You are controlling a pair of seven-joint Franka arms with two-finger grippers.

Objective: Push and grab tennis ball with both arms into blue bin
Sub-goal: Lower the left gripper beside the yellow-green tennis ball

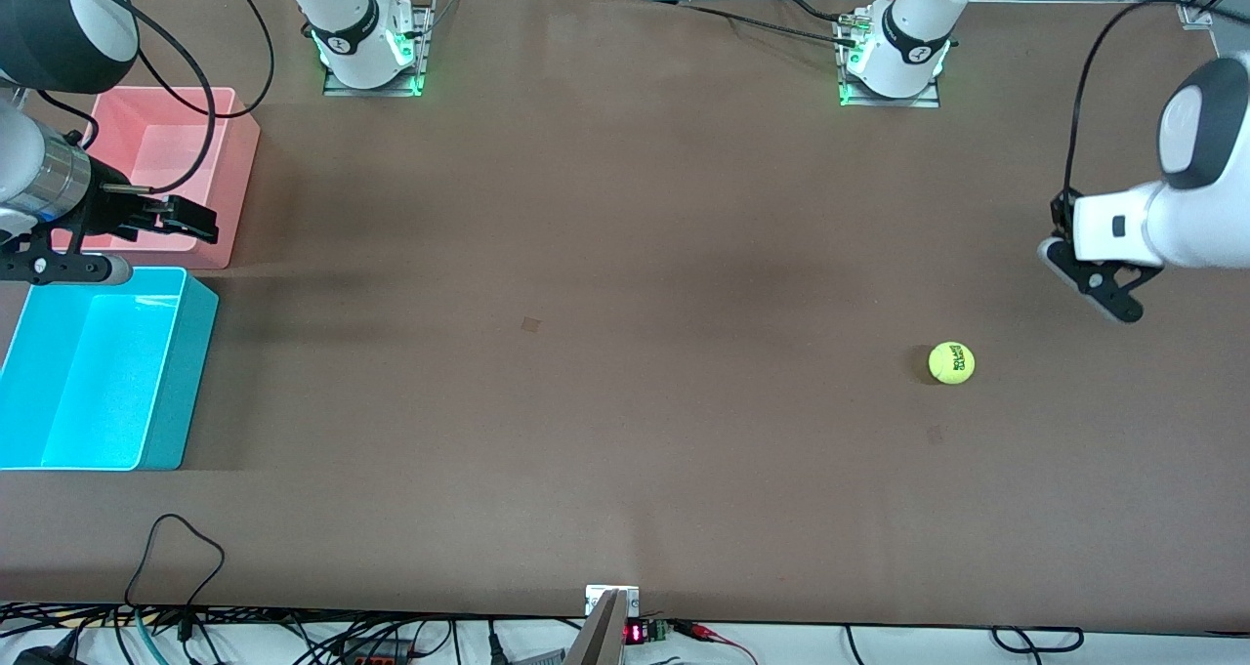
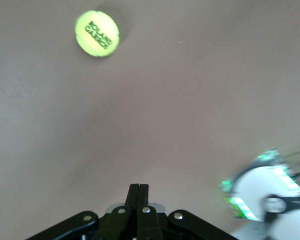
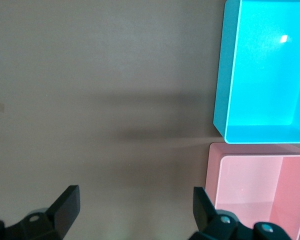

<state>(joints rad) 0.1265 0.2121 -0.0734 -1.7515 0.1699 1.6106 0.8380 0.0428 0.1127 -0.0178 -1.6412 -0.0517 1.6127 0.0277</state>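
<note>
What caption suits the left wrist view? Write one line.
Shut left claw above the brown table, tennis ball lying ahead.

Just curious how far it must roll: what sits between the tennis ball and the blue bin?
Only bare brown table between tennis ball and blue bin, front view.

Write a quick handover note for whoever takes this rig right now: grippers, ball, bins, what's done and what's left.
Left gripper: jaws shut, empty, up over the table at the left arm's end, close to the tennis ball.
Right gripper: jaws open, empty, over the pink bin, beside the blue bin.
Ball: on the table, untouched. Blue bin holds nothing.
Done: nothing yet.
Left: push the ball across toward the right arm, grab it, drop it in the blue bin.
</note>
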